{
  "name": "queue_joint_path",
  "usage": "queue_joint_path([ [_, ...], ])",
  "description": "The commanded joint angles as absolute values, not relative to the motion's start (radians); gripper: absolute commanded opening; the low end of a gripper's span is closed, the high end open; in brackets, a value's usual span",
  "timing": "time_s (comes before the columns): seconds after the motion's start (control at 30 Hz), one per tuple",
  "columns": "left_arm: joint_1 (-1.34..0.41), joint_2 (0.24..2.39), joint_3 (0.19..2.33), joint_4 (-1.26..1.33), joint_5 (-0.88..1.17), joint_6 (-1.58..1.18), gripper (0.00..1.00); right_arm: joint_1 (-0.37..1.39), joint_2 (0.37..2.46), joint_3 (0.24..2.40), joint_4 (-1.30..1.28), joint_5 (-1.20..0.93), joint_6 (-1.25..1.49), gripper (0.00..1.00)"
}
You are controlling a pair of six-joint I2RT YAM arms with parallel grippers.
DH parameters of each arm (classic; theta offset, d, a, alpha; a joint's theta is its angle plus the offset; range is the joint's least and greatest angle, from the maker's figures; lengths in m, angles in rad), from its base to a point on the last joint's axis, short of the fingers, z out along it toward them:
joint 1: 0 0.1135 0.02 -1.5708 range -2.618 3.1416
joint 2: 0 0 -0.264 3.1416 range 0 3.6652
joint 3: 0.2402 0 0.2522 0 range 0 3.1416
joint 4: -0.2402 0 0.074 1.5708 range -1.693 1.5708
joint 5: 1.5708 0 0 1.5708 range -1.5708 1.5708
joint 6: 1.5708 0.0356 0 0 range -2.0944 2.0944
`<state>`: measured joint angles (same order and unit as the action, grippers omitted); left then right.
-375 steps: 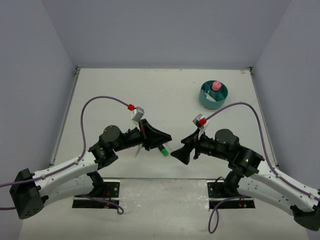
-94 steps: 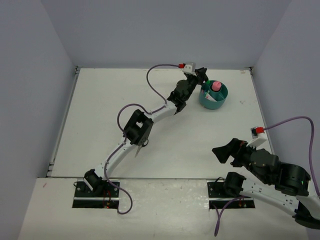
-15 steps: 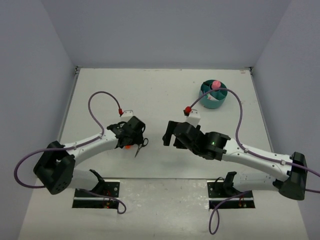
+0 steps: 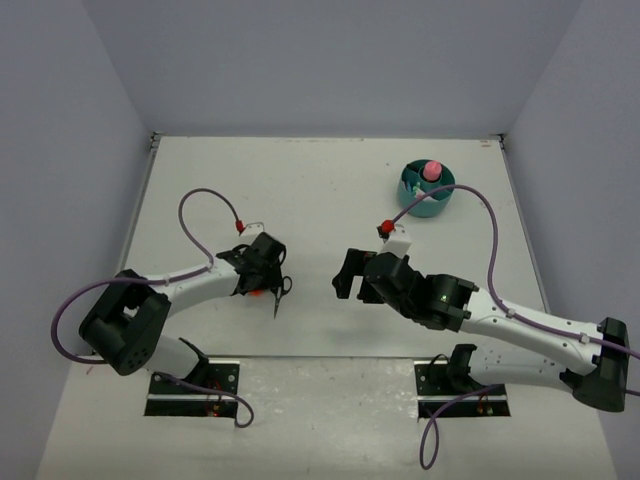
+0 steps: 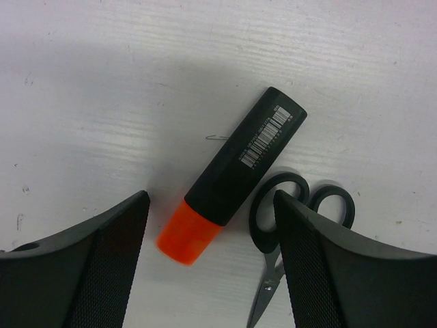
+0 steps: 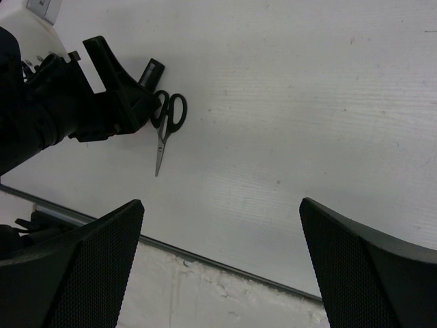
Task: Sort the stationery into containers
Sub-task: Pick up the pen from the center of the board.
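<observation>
An orange-capped highlighter (image 5: 235, 171) with a black body lies flat on the white table. Beside it lie black-handled scissors (image 5: 302, 205), one handle loop partly under my right finger. My left gripper (image 5: 210, 199) hangs low over the highlighter's capped end, open, a finger on each side and a gap on both. In the top view the left gripper (image 4: 262, 274) covers most of the highlighter (image 4: 257, 293) and part of the scissors (image 4: 279, 294). My right gripper (image 4: 346, 275) hovers open and empty to their right. The teal container (image 4: 436, 209) stands far right with a pink-capped glue stick (image 4: 432, 170).
The right wrist view shows the scissors (image 6: 164, 126), the left gripper (image 6: 109, 89) and the table's near edge (image 6: 205, 256) below. The right arm's purple cable (image 4: 470, 195) arcs over the container. Grey walls close in the table on three sides.
The left gripper's fingers have come down around the highlighter. The right arm has come down slightly. The scissors have turned slightly.
</observation>
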<state>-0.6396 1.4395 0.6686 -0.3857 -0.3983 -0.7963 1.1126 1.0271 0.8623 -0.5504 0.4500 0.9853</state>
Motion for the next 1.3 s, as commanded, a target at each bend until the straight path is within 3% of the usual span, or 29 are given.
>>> queue_joint_path([
  [0.0, -0.629, 1.429, 0.617, -0.385, -0.374, -0.822, 0.75, 1.118, 1.040, 0.862, -0.505, 0.450, 0.974, 0.99],
  [0.4, -0.627, 1.254, 0.604, -0.447, -0.436, -0.862, 0.81, 1.117, 1.070, 0.883, -0.499, 0.420, 0.951, 0.99],
  [0.77, -0.626, 1.333, 0.603, -0.443, -0.448, -0.853, 0.77, 1.118, 1.078, 0.885, -0.494, 0.403, 0.948, 0.99],
  [1.03, -0.626, 1.413, 0.626, -0.465, -0.500, -0.876, 0.63, 1.118, 1.069, 0.883, -0.499, 0.403, 0.945, 0.99],
  [1.07, -0.626, 1.419, 0.628, -0.465, -0.501, -0.878, 0.54, 1.117, 1.070, 0.881, -0.499, 0.403, 0.944, 0.99],
  [1.27, -0.626, 1.454, 0.630, -0.416, -0.446, -0.854, 0.37, 1.118, 1.075, 0.887, -0.500, 0.398, 0.941, 0.99],
])
